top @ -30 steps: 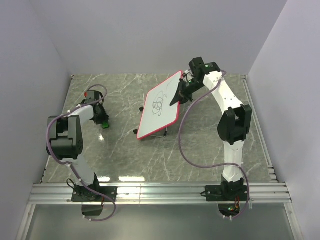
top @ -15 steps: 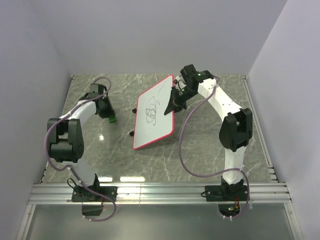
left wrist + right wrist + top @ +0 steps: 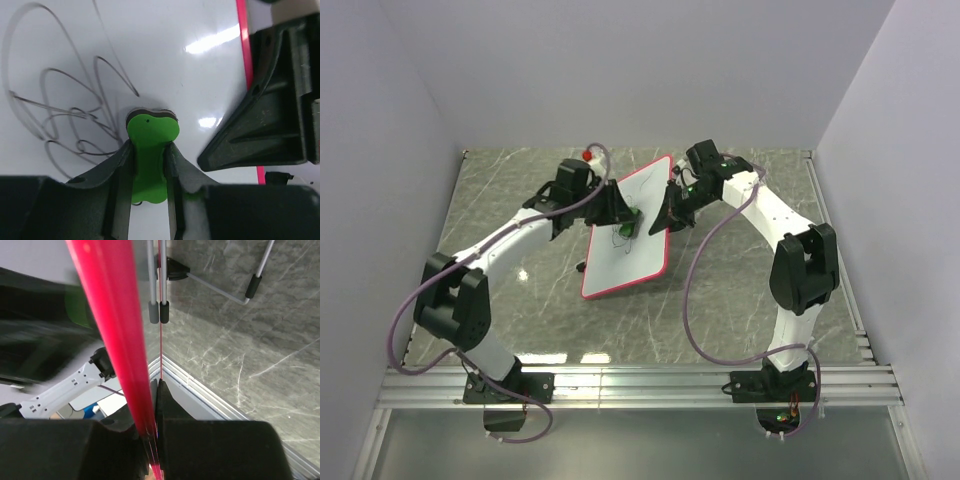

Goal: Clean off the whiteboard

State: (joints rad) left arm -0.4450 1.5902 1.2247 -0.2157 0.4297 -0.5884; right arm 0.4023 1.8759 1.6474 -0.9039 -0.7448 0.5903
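Note:
The whiteboard point(image 3: 630, 250), white with a red rim, is held tilted above the table centre. Black scribbles point(image 3: 65, 115) cover its face. My right gripper point(image 3: 665, 215) is shut on the board's right edge; the right wrist view shows the red rim point(image 3: 112, 330) edge-on between the jaws. My left gripper point(image 3: 625, 222) is shut on a small green block point(image 3: 149, 150) with a dark underside. It presses the block against the board's face, on the scribbles. The right gripper's black finger point(image 3: 265, 125) shows in the left wrist view.
The board's wire stand legs with black feet point(image 3: 252, 287) hang behind it over the grey marble table point(image 3: 740, 270). White walls close in the back and sides. An aluminium rail point(image 3: 640, 385) runs along the near edge.
My left arm has swung right from the table's left side, carrying the green block onto the board's face. The right gripper has shifted the board slightly left and tilted it less steeply.

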